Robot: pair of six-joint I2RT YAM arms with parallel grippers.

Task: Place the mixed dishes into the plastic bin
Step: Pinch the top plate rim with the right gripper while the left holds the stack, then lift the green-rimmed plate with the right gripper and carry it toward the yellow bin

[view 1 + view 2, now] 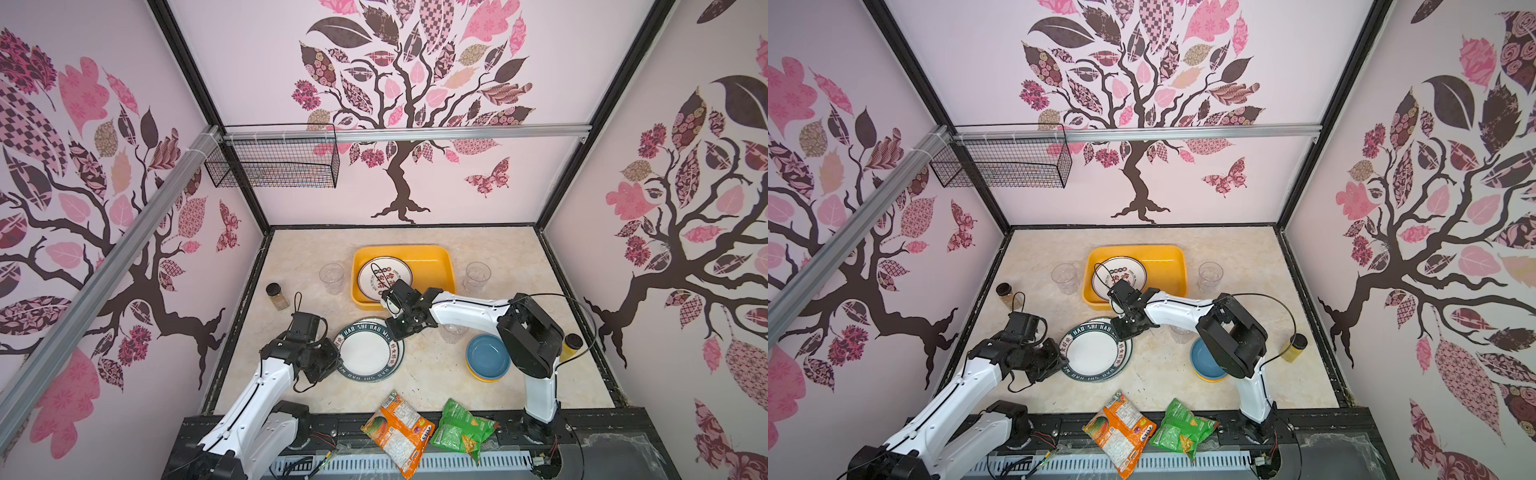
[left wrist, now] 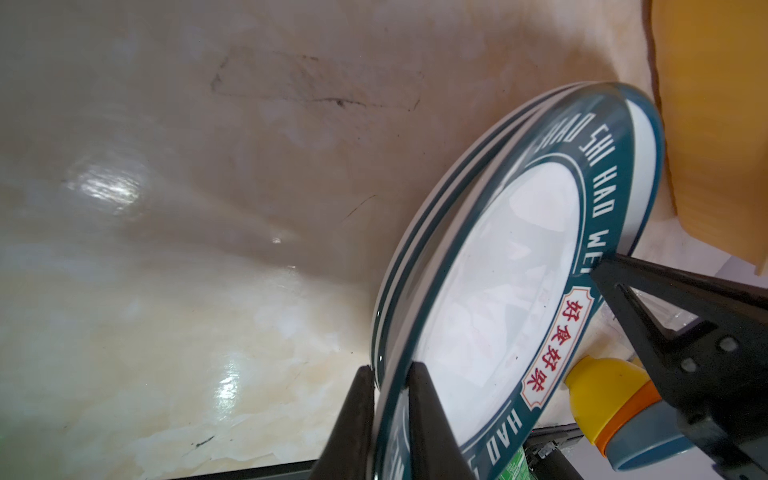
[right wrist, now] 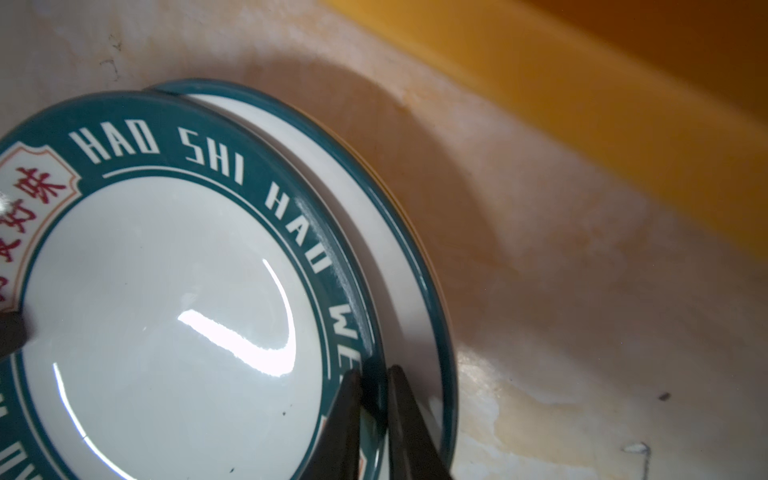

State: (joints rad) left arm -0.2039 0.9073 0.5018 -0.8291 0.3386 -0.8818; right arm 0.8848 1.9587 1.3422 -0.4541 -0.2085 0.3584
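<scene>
I have both tools on the upper green-rimmed plate (image 1: 368,351). It lies on a lower plate (image 3: 374,199) with only a thin green edge, on the surface (image 1: 415,374) just in front of the yellow bin (image 1: 436,257). My left tool (image 2: 388,374) is nearly closed, with its jaws straddling the rim on the side toward my left arm. My right tool (image 3: 376,374) is pinched just as narrowly on the rim nearer the bin. I judge that two spaced grips are needed because a wide, shallow, glazed plate would tip or slip from one thin pinch, and the rim is the only part narrow jaws can get around. As far as the wrist views show, each pinch takes only the top rim, so the lower plate should stay behind. One red-lettered plate (image 1: 384,276) lies in the bin. The stack of bowls (image 1: 487,355) and the clear cups (image 1: 331,276) wait outside it.
</scene>
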